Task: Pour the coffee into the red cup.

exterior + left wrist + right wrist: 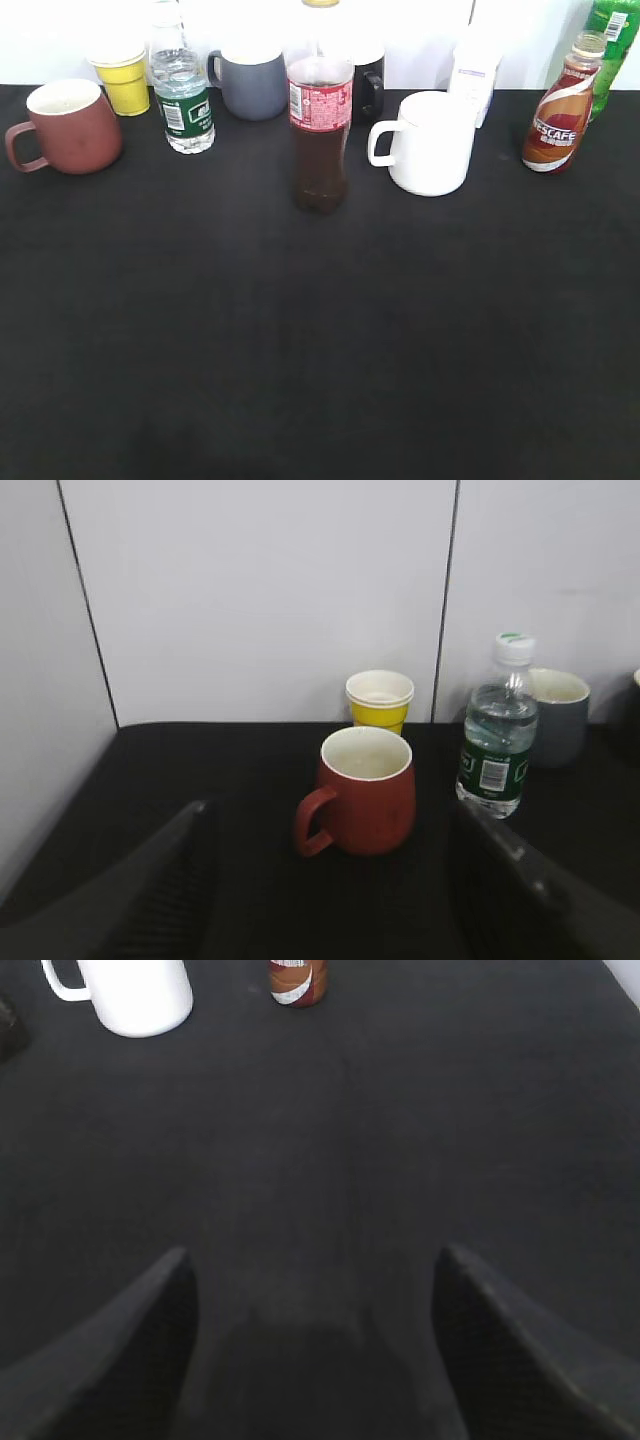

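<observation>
The coffee bottle (558, 117) stands upright at the far right of the black table; its bottom also shows at the top of the right wrist view (297, 982). The red cup (68, 127) stands at the far left with its handle to the left, and it is centred ahead in the left wrist view (365, 791). My left gripper (330, 825) is open and empty, a short way in front of the cup. My right gripper (312, 1265) is open and empty over bare table, well short of the bottle. Neither gripper shows in the exterior view.
A cola bottle (320, 130) stands mid-table and a white mug (428, 143) to its right. A water bottle (183, 95), a yellow paper cup (123, 78), a grey-blue mug (251, 82), a black mug (367, 85) and a green bottle (612, 45) line the back. A white wall stands behind.
</observation>
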`<state>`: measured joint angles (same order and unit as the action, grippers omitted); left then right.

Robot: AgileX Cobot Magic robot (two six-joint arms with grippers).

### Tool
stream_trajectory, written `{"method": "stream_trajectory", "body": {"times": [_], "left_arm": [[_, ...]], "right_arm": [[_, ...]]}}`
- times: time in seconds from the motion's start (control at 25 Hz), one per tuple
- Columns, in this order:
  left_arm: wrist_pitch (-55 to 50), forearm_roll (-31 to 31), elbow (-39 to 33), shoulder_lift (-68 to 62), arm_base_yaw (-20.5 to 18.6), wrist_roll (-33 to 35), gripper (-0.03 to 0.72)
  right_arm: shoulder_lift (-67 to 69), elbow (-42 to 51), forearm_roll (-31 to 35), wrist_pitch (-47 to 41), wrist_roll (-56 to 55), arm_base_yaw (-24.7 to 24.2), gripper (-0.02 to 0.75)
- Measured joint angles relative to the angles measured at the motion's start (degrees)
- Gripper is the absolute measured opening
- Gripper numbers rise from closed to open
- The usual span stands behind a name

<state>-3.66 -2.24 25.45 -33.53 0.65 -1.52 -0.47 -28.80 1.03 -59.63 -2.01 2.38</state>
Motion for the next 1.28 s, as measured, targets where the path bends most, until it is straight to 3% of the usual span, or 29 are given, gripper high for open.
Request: {"method": "stream_trajectory", "body": {"times": [0.6,0.76,1.16,1.28], "left_arm": [[43.7,-1.1,0.0,-53.3,0.0,0.0,0.509],[53.1,3.6,0.3,-62.8,-0.3,0.0,0.509],[55.5,4.4,10.5,-73.8,-1.8,0.0,0.508],[55.5,5.9,12.2,-74.9,-1.8,0.0,0.477]], "right_arm": [[0.0,0.0,0.0,0.0,0.0,0.0,0.571],[0.0,0.0,0.2,0.0,0.0,0.0,0.571],[0.0,0.0,0.2,0.0,0.0,0.0,0.571],[0.0,0.0,0.2,0.0,0.0,0.0,0.571]]}}
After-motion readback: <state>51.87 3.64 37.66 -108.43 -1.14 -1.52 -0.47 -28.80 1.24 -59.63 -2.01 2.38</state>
